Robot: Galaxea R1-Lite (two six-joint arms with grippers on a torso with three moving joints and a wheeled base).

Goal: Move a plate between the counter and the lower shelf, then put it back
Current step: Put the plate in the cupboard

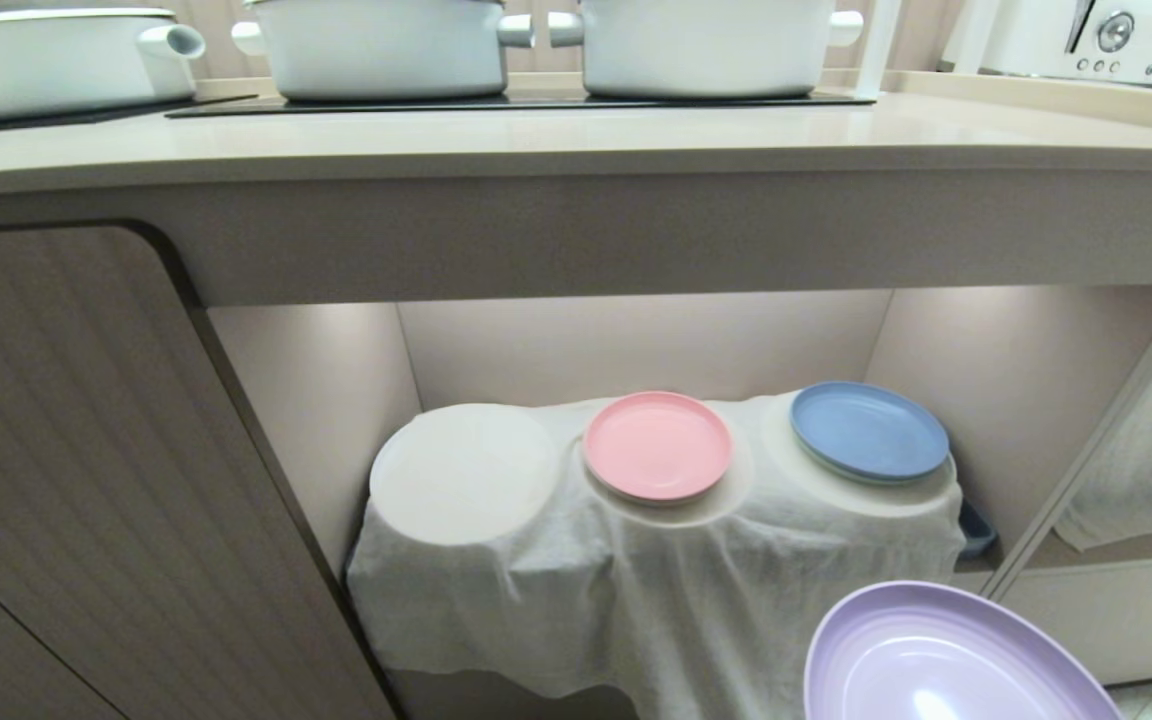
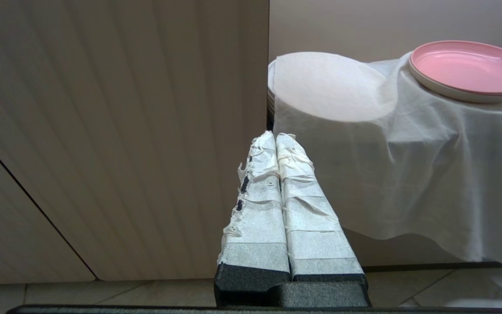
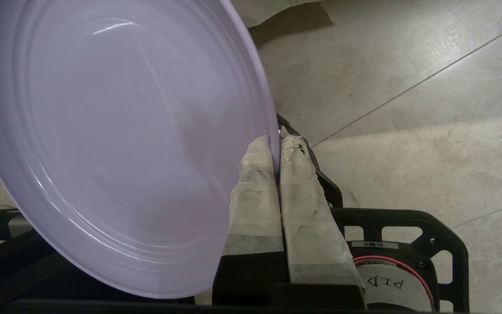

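Three plates were in view: one lilac plate (image 1: 946, 660), one pink plate (image 1: 657, 445) and one blue plate (image 1: 868, 430). Three white pots (image 1: 381, 45) stood on the desk (image 1: 576, 140). One white cloth (image 1: 636, 580) draped the lower shelf.

Beige counter (image 1: 576, 140) running across the top of the head view, thick rounded front edge, black hob panel (image 1: 516, 100) set into it. Three white pots (image 1: 381, 45) standing in a row on the hob (the leftmost cut off by the picture's edge). Below, an open lit recess holding a low shelf draped in a white cloth (image 1: 636, 580) that hangs down its front. On the cloth, a pink plate (image 1: 657, 445) at the middle and a blue plate (image 1: 868, 430) to its right, apart from each other; at the left, a bare round hump under the cloth. Pale tiled floor (image 3: 408, 109) underneath.
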